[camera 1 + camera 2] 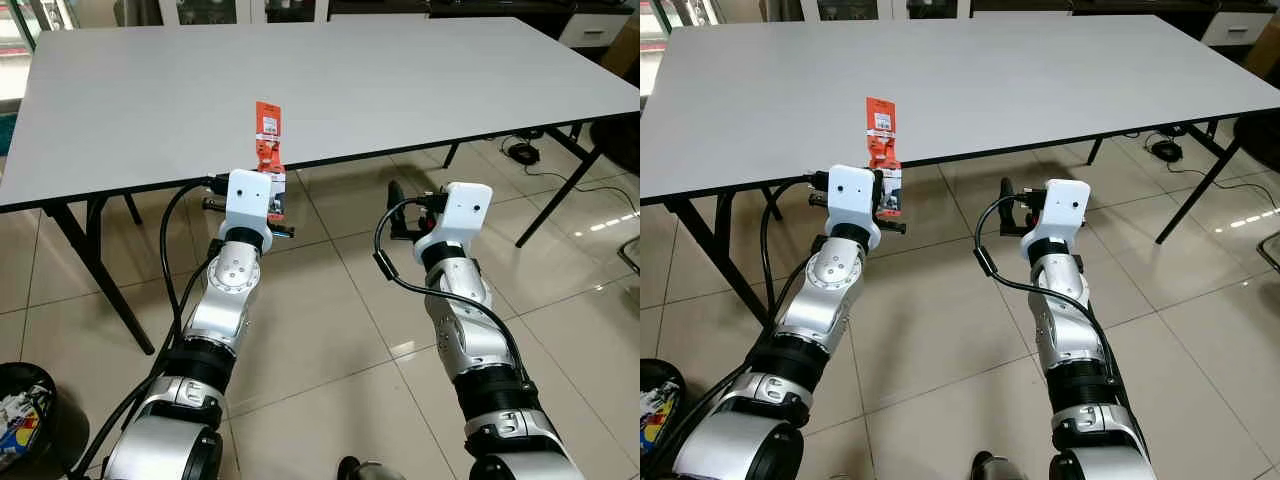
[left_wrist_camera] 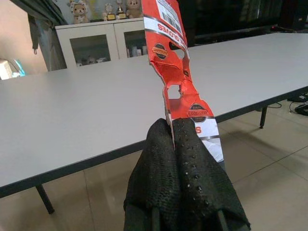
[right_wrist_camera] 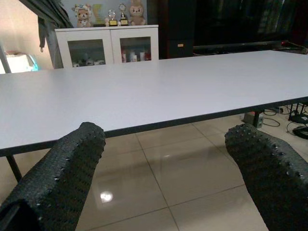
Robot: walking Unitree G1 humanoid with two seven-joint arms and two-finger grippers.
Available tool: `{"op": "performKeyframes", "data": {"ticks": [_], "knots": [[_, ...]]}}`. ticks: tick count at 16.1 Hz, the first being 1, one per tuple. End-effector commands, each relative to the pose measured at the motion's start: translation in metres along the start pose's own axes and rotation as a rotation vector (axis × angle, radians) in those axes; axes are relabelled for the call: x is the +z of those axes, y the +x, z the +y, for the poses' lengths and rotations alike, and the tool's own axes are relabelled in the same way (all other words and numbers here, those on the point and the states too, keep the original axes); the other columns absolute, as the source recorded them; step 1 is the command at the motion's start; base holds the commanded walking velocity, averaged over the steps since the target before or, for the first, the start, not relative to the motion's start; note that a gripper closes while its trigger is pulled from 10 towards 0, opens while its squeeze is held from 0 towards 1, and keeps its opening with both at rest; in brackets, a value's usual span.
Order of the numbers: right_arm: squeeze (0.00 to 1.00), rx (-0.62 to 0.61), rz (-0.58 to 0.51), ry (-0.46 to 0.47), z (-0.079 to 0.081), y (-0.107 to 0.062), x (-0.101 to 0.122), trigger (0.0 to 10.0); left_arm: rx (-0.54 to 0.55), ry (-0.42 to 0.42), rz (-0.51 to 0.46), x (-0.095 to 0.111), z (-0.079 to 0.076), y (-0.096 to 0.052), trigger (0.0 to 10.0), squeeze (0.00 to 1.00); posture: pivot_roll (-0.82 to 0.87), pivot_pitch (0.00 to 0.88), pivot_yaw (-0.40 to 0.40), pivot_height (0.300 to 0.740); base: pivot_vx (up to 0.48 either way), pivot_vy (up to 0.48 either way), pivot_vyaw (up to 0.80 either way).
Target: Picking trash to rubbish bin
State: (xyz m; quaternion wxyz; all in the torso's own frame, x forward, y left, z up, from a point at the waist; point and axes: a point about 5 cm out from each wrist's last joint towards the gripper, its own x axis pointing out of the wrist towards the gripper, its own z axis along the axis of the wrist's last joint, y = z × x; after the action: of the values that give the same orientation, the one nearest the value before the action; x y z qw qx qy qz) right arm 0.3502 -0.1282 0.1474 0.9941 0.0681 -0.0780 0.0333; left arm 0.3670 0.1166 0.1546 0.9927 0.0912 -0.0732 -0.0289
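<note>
The left gripper (image 2: 174, 132) pinches an orange wrapper (image 1: 268, 135) upright, off the table (image 1: 400, 80) edge. The right gripper (image 3: 163, 168) idles, spread. The pickup looks done; next, carry it to the bin (image 1: 25, 410), at eight o'clock on the floor

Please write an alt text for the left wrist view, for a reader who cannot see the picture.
The left gripper is shut on an orange and white cardboard package tag, holding it upright in front of a large grey table. Behind the table stands a white cabinet with small figurines on top, and the floor below is pale tile.
</note>
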Motion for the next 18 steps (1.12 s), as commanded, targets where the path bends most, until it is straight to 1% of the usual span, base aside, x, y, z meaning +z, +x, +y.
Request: {"op": "performKeyframes", "data": {"ticks": [1,2,4,5,7,10,13,15,16,17,18], "knots": [[0.0,-0.016,0.019,0.004,-0.005,-0.001,-0.003,10.0,-0.019,-0.003,0.008,0.0,-0.004,0.001,10.0,0.0,-0.07,0.055,-0.079,0.74,0.0,0.0,0.0],[0.0,-0.062,0.047,0.036,-0.015,-0.003,-0.009,10.0,-0.035,0.002,0.023,-0.003,-0.003,0.0,10.0,0.0,-0.06,0.056,-0.078,0.74,0.0,0.0,0.0],[0.0,-0.113,0.063,0.059,-0.025,-0.005,-0.012,10.0,-0.039,0.012,0.021,-0.003,0.001,0.0,10.0,0.0,-0.05,0.055,-0.071,0.74,0.0,0.0,0.0],[0.0,-0.121,0.065,0.052,-0.027,-0.006,-0.013,10.0,-0.04,0.02,0.022,-0.003,0.003,0.0,10.0,0.0,-0.05,0.056,-0.064,0.74,0.0,0.0,0.0],[0.0,-0.134,0.058,0.064,-0.024,-0.006,-0.014,10.0,-0.047,0.03,0.022,-0.002,0.005,0.002,10.0,0.0,-0.05,0.053,-0.042,0.74,0.0,0.0,0.0],[0.0,-0.142,0.055,0.082,-0.021,-0.006,-0.016,10.0,-0.076,0.047,0.012,0.003,0.003,0.006,10.0,0.0,-0.05,0.048,-0.011,0.74,0.0,0.0,0.0],[0.0,-0.155,0.057,0.089,-0.022,-0.007,-0.018,10.0,-0.089,0.051,0.012,0.004,0.003,0.007,10.0,0.0,-0.06,0.044,-0.002,0.74,0.0,0.0,0.0],[0.0,-0.166,0.086,0.086,-0.025,-0.009,-0.024,10.0,-0.099,0.041,0.039,-0.001,0.001,0.007,10.0,0.0,-0.05,0.044,-0.002,0.74,0.0,0.0,0.0],[0.0,-0.181,0.163,0.089,-0.029,-0.012,-0.037,10.0,-0.108,0.019,0.116,-0.018,0.002,0.003,10.0,0.0,-0.06,0.042,-0.008,0.74,0.0,0.0,0.0],[0.0,-0.189,0.183,0.108,-0.031,-0.013,-0.042,10.0,-0.113,0.029,0.142,-0.024,0.002,0.001,10.0,0.0,-0.06,0.043,-0.009,0.74,0.0,0.0,0.0],[0.0,-0.202,0.272,0.136,-0.036,-0.022,-0.061,10.0,-0.137,0.049,0.248,-0.049,0.003,-0.009,10.0,0.0,-0.05,0.046,-0.016,0.74,0.0,0.0,0.0]]}}
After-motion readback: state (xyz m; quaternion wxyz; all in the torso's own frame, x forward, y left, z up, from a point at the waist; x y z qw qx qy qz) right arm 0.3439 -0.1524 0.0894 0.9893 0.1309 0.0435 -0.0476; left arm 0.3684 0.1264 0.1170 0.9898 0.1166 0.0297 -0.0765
